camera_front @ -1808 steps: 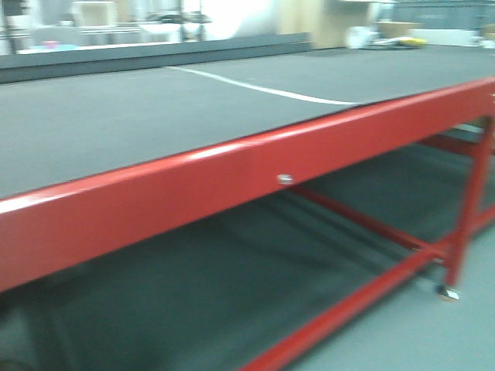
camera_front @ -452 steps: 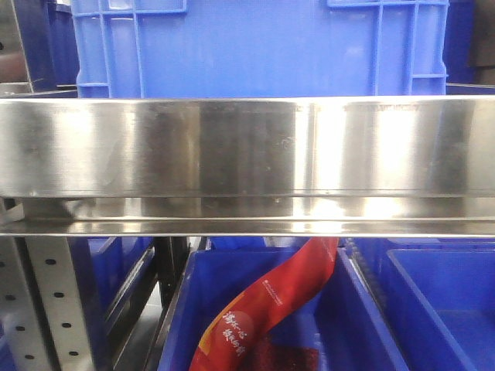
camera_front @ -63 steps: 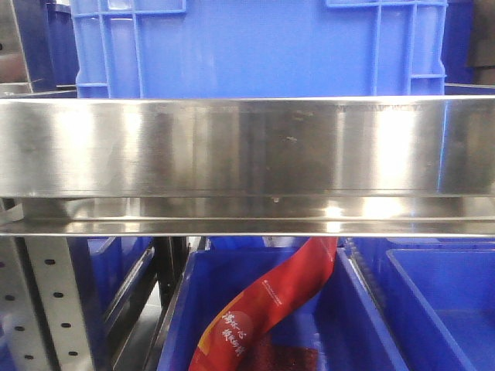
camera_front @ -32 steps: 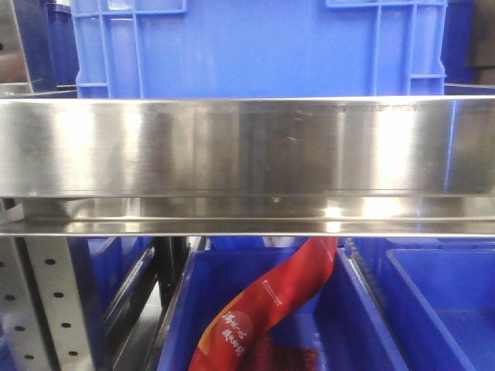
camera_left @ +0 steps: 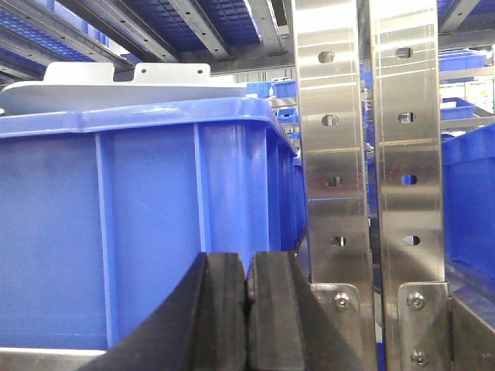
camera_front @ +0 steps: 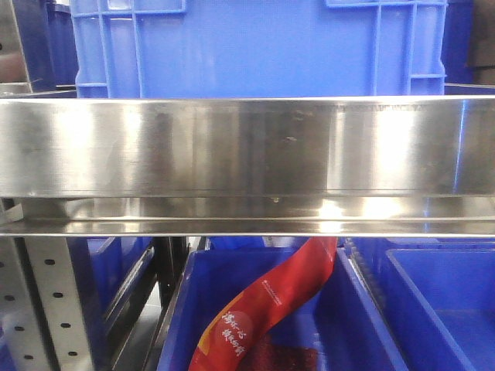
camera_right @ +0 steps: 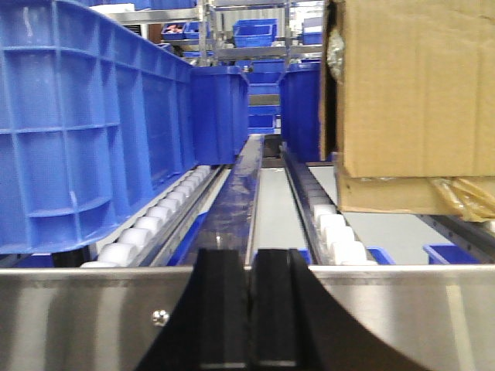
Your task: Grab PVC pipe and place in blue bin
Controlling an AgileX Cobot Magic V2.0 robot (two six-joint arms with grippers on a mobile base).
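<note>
No PVC pipe shows in any view. A large blue bin [camera_front: 259,46] stands on the steel shelf, right in front of the front camera; the left wrist view shows a blue bin [camera_left: 139,224] side-on, and the right wrist view has a blue bin [camera_right: 85,124] at its left. My left gripper [camera_left: 247,267] is shut with nothing between its black fingers, close to the bin's wall. My right gripper [camera_right: 251,267] is also shut and empty, level with the shelf's front rail.
A steel shelf rail [camera_front: 247,147] crosses the front view. Below it a lower blue bin [camera_front: 340,309] holds a red packet [camera_front: 271,309]. Perforated steel uprights [camera_left: 363,154] stand right of the left gripper. A cardboard box [camera_right: 414,93] sits on roller tracks [camera_right: 332,224].
None over the last second beyond shifting glints on the steel rail. Much earlier the front view showed a red-framed table instead of this shelf.
</note>
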